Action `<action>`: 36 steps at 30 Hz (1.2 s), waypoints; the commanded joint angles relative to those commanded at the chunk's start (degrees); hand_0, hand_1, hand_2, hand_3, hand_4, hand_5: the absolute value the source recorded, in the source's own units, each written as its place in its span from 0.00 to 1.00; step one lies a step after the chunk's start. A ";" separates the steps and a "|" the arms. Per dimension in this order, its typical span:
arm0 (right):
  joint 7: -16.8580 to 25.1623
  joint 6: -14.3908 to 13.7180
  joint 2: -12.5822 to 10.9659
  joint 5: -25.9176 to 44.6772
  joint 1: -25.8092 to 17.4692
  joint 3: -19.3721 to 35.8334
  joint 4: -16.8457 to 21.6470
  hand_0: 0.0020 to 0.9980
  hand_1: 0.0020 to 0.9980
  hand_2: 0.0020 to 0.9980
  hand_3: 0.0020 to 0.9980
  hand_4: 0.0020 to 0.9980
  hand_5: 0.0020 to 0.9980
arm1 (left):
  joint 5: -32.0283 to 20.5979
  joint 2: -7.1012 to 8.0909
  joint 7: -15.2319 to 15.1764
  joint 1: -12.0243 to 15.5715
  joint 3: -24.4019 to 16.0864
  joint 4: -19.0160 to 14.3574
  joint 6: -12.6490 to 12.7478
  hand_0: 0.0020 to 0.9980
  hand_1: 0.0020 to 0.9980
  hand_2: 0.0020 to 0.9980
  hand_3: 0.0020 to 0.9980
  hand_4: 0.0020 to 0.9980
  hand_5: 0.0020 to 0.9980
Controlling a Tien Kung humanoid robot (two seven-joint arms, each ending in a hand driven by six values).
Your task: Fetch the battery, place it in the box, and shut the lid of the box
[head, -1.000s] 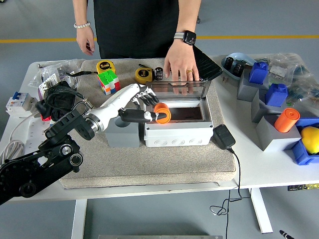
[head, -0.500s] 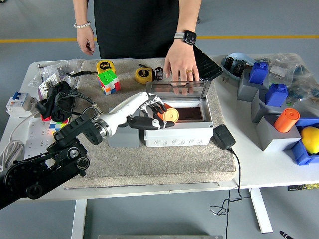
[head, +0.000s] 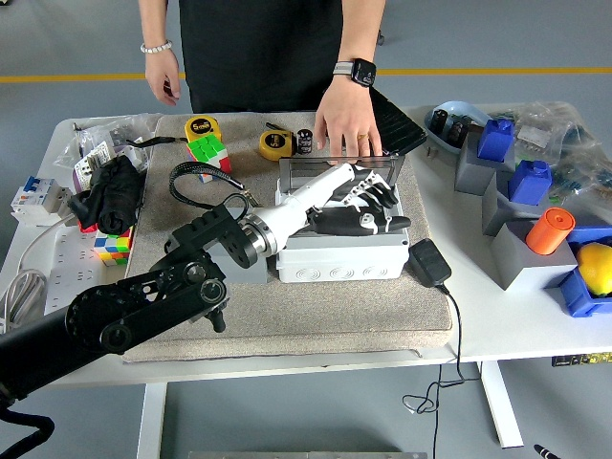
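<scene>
Your left hand (head: 368, 206) reached over the open box (head: 339, 251) — fingers loosely spread, gripping nothing you could see. The battery was hidden beneath it, so its place was unclear. Beyond the fingers, a person's hand (head: 346, 122) rested on the raised lid (head: 316, 169).

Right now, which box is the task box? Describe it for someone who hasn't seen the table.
On the beige mat mid-table sits a light grey box with a clear lid standing open at its back. The left hand reaches over it. Unlike the blue-topped grey blocks at right, it is wide, hollow and hinged.
</scene>
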 joint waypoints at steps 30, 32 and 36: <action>0.24 -0.10 0.09 0.26 -0.14 0.95 0.03 0.58 0.64 0.66 0.58 0.94 0.49 | 17.72 0.80 11.86 -7.02 1.50 6.07 -8.12 0.52 0.67 0.67 0.67 1.00 0.70; 0.23 -0.13 0.10 0.11 -0.15 0.98 0.04 0.58 0.64 0.66 0.58 0.94 0.49 | 17.53 1.21 13.45 -6.68 1.31 4.48 -9.60 0.52 0.67 0.67 0.67 1.00 0.70; 0.24 -0.13 0.10 0.11 -0.16 0.96 0.04 0.58 0.64 0.66 0.58 0.94 0.49 | 16.86 2.01 14.97 -5.80 0.55 1.18 -10.82 0.36 0.60 0.64 0.63 1.00 0.71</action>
